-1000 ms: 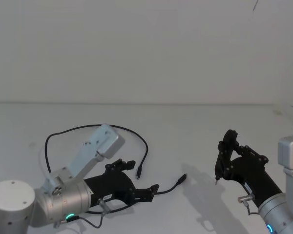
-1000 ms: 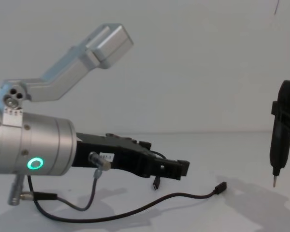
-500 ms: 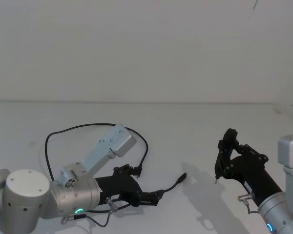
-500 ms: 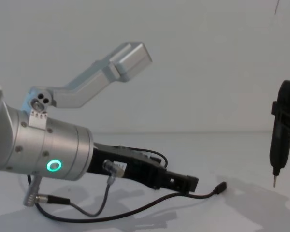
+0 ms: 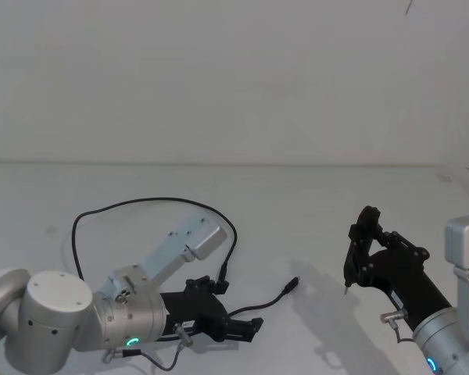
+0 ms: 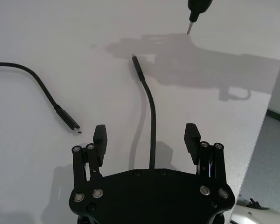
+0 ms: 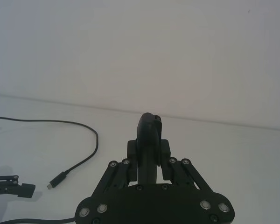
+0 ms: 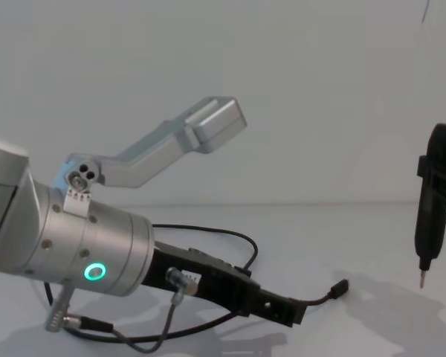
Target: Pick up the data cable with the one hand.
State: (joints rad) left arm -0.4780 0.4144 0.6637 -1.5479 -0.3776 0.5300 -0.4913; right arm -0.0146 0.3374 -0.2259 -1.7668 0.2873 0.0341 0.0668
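one data cable (image 5: 141, 201), two plugs, two grippers, white table (image 5: 313, 203).
left gripper (image 6: 146, 134) low over the table, fingers spread wide, cable lying between them, not pinched; right gripper (image 5: 364, 246) well apart, clamped on one pen tool (image 8: 429, 216).

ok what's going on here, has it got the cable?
Not yet. The left gripper is open and low over the table, its fingers either side of the data cable near one plug end, not closed on it. The right gripper holds a pen-shaped tool off to the right, above the table.
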